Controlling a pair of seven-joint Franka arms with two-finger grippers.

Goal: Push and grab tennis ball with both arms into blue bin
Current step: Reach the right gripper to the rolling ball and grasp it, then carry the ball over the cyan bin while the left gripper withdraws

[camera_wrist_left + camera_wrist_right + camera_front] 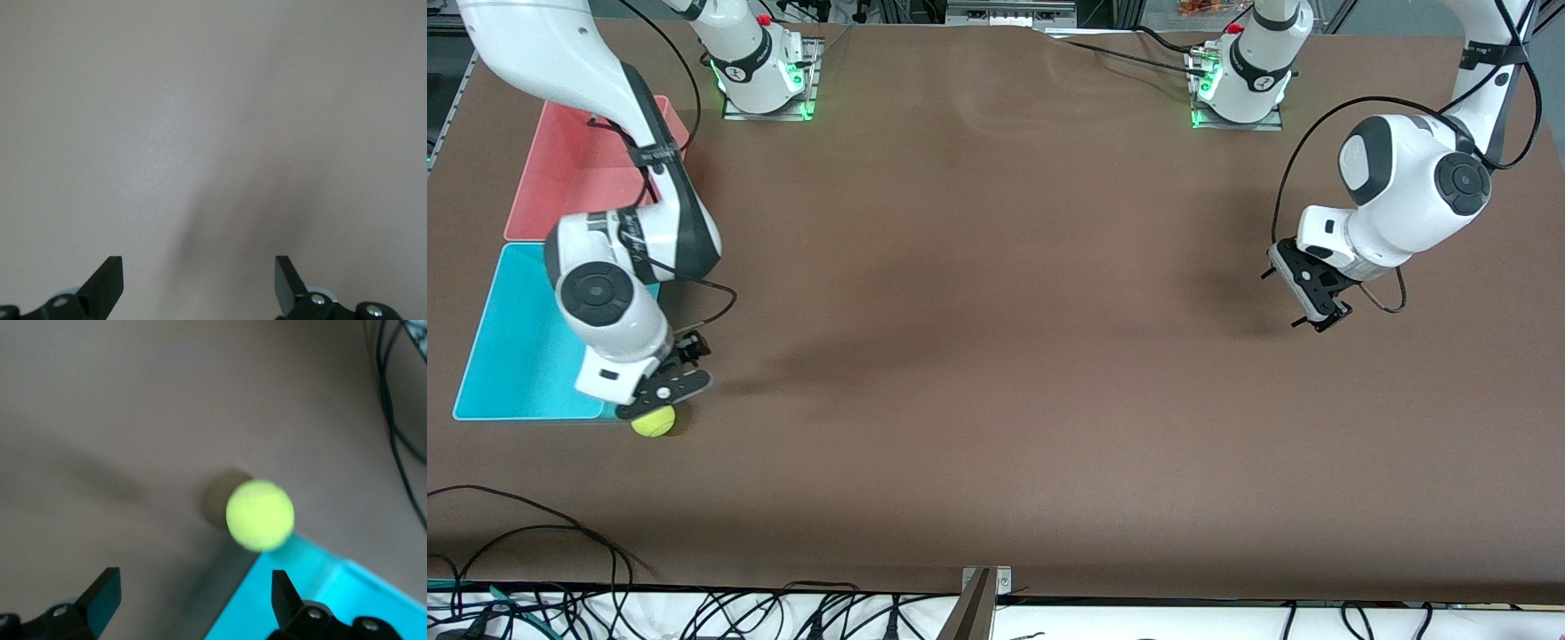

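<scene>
No legible text anywhere — perhaps faint lettering on the right arm (pixel 636 236).

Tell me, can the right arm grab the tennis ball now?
Probably yes. The right end effector hangs open just above the tennis ball, which sits on the table beside the blue bin. Nothing lies between them.

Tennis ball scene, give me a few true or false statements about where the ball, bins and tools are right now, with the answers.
1. The tennis ball lies inside the blue bin. False: it sits on the table, just outside the bin's corner.
2. The right tool is open above the ball. True.
3. The left tool holds the ball. False: it is open and empty, over bare table at its own end.
4. The pink bin lies farther from the front camera than the blue bin. True.
</scene>
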